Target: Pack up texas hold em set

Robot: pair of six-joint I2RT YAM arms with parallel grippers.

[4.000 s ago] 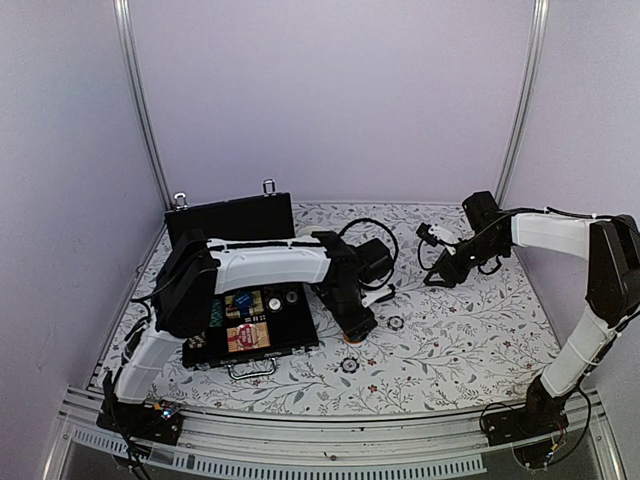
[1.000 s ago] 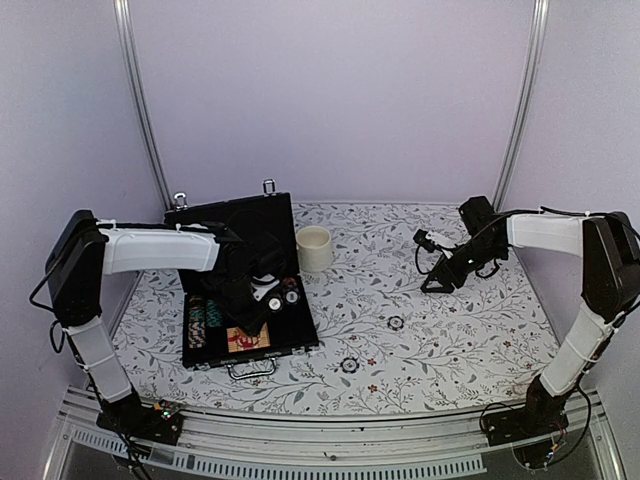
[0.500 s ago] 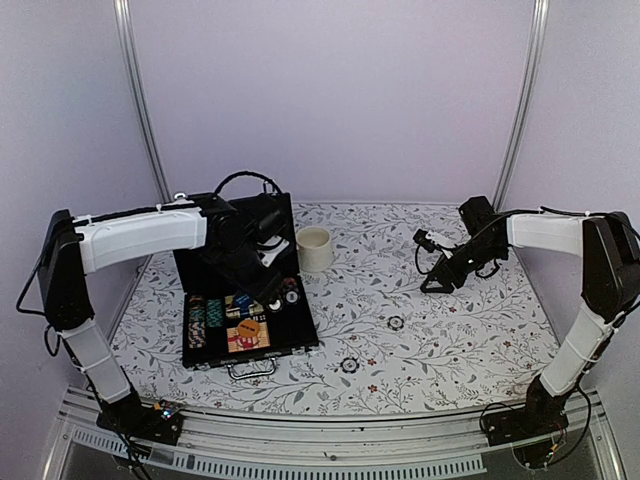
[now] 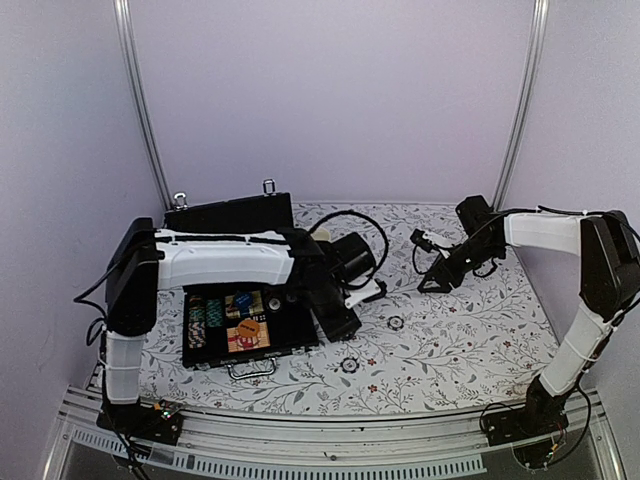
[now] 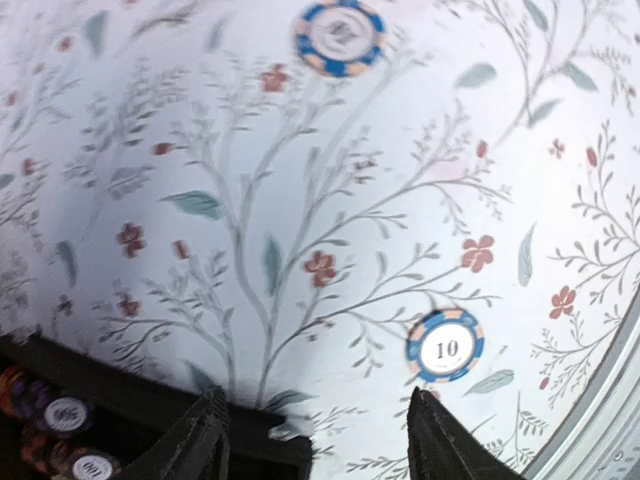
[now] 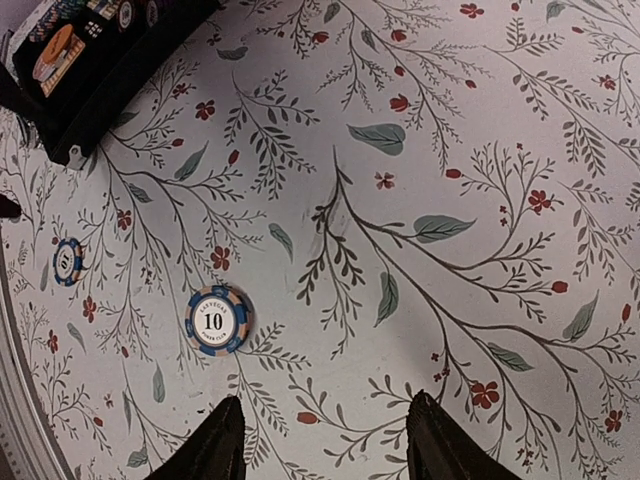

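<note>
Gaping empty, left claw [image 5: 317, 396] and right claw [image 6: 326, 398] hang over round blue-striped chips [image 6: 213, 320] on floral tabletop [image 6: 450, 150]

Plain lilac walls [image 4: 330, 100], metal posts [image 4: 140, 110], floral tabletop [image 4: 450, 330].

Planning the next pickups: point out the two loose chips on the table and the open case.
farther loose chip [image 4: 396, 322], top view, centre of its face.
nearer loose chip [image 4: 349, 365], top view, centre of its face.
open case [image 4: 232, 216], top view, middle of raised lid.

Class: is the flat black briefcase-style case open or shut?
Open. The black case has its lid raised at the back, and striped poker chips show inside.
</note>
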